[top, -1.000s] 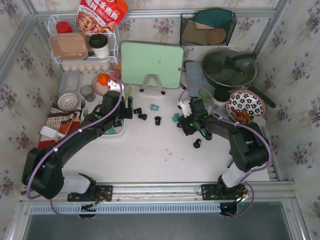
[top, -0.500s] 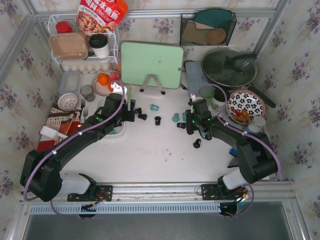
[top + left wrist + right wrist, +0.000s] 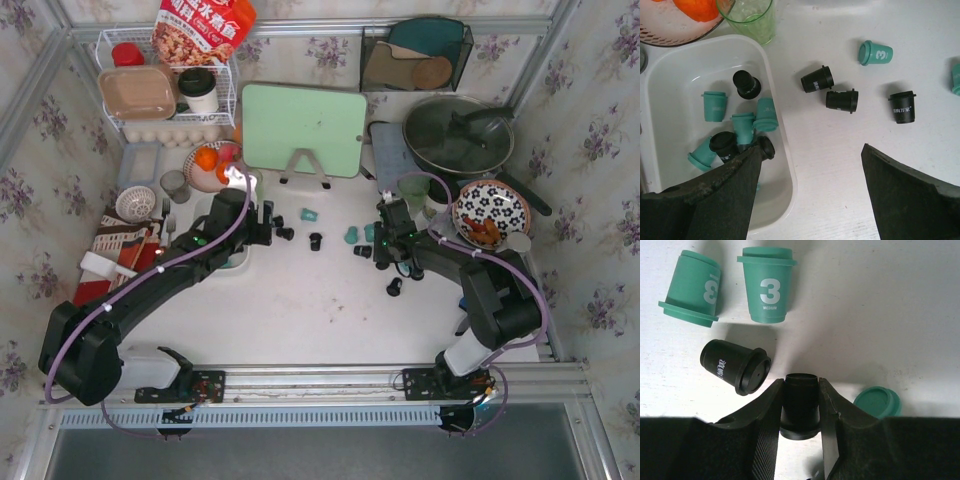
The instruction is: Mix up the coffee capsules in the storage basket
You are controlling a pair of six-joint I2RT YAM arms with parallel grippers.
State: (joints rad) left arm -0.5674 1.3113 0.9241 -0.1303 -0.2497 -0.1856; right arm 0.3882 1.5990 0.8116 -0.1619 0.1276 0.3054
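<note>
The white storage basket [image 3: 685, 65] holds several teal and black coffee capsules, such as a teal one [image 3: 714, 105]. In the top view the basket [image 3: 237, 264] is mostly hidden under my left arm. My left gripper [image 3: 811, 150] stands open above the basket's right rim and the bare table, holding nothing. More capsules lie loose on the table: black ones [image 3: 817, 79] [image 3: 842, 100] and a teal one [image 3: 875, 53]. My right gripper [image 3: 800, 385] is shut on a black capsule [image 3: 801, 405], beside another black capsule [image 3: 735, 366] and two teal ones [image 3: 767, 285]. In the top view it [image 3: 385, 252] sits right of centre.
A green drinking cup [image 3: 747, 17] and a bowl with an orange [image 3: 207, 165] stand behind the basket. A green cutting board [image 3: 303, 130], a lidded pan [image 3: 458, 135] and a patterned plate [image 3: 490, 210] line the back and right. One black capsule [image 3: 394, 288] lies nearer the front.
My right gripper has turned almost in place among the loose capsules, and its jaws have closed on a black capsule. The left arm has barely moved.
</note>
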